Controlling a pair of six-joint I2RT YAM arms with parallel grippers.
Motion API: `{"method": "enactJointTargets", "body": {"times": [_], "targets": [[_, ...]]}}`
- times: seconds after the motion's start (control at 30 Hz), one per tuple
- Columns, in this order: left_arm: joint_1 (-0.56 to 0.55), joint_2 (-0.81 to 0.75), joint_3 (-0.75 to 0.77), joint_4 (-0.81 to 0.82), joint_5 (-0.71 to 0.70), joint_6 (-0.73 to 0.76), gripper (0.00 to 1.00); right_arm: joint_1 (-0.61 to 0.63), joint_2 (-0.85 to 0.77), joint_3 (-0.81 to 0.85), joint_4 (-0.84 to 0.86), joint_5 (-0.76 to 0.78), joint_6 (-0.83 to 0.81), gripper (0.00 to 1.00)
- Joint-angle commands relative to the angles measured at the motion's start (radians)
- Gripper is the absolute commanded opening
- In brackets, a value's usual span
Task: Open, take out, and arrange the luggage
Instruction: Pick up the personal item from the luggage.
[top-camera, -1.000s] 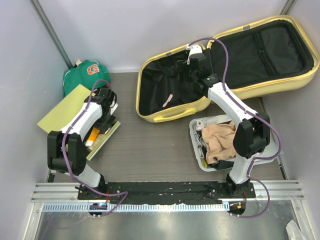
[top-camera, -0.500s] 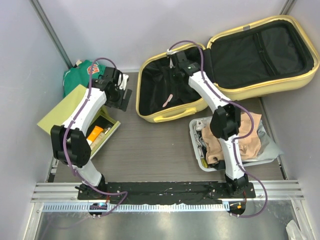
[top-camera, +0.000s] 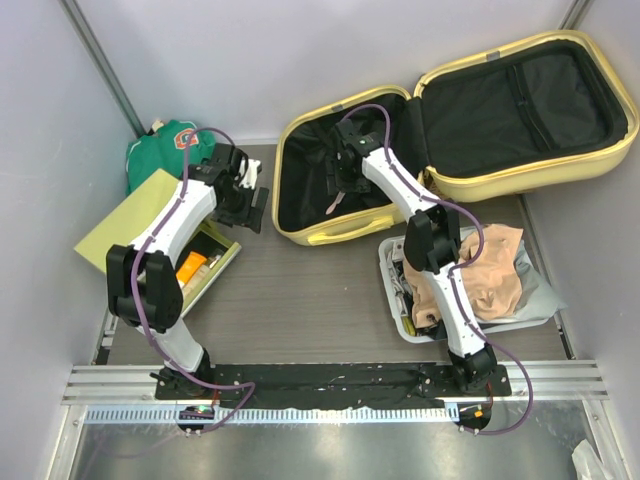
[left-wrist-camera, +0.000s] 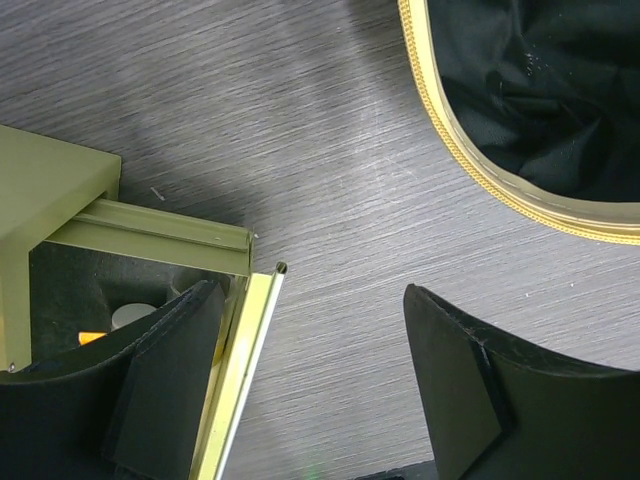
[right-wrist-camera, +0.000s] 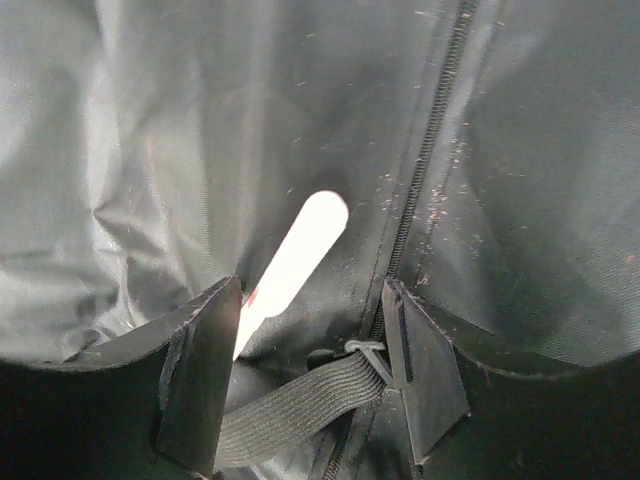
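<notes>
The luggage (top-camera: 340, 232) lies open at the back of the table, its pale yellow lid (top-camera: 520, 100) flat to the right and its black lining showing. My right gripper (top-camera: 345, 185) reaches down into the left half. In the right wrist view it (right-wrist-camera: 310, 300) stands open over the lining, with a black elastic strap (right-wrist-camera: 300, 405) running between its fingers and a white strip (right-wrist-camera: 295, 255) lying by the left finger. My left gripper (top-camera: 255, 205) hangs open between the box and the luggage. In the left wrist view it (left-wrist-camera: 312, 300) is empty, above bare table, with the luggage rim (left-wrist-camera: 470, 160) at upper right.
A yellow-green box (top-camera: 130, 215) with an orange item (top-camera: 188, 268) inside sits at the left; its edge (left-wrist-camera: 240, 340) runs beside my left finger. A green garment (top-camera: 165, 150) lies behind it. A white bin (top-camera: 392, 290) holding beige clothing (top-camera: 470, 275) stands front right. Walls close in on three sides.
My right gripper moved from the luggage's hinge area down and left into the left half, its jaws narrowing. My left gripper swung right, off the box, toward the luggage.
</notes>
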Motion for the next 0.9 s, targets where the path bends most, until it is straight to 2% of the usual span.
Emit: {"method": "enactJointTargets", "body": {"times": [0.0,0.3,0.5,0.63,0.73,0.87], "targets": [[0.002,-0.007,0.006,0.017,0.017,-0.012,0.77,-0.047,0.028,0.048,-0.041,-0.029,0.094,0.64],[0.004,0.012,0.004,0.017,0.020,-0.013,0.77,-0.056,0.049,0.025,-0.010,-0.029,0.137,0.57],[0.004,0.013,0.003,0.016,0.016,-0.009,0.77,-0.051,0.052,0.039,-0.009,0.030,0.178,0.54],[0.002,0.013,-0.002,0.017,0.014,-0.006,0.77,-0.034,0.048,0.044,-0.004,0.069,0.189,0.54],[0.004,0.015,-0.005,0.019,0.016,-0.004,0.77,-0.018,0.055,0.063,-0.006,0.081,0.197,0.58],[0.004,0.018,-0.010,0.017,0.011,0.003,0.77,-0.004,0.061,0.073,-0.010,0.098,0.206,0.56]]}}
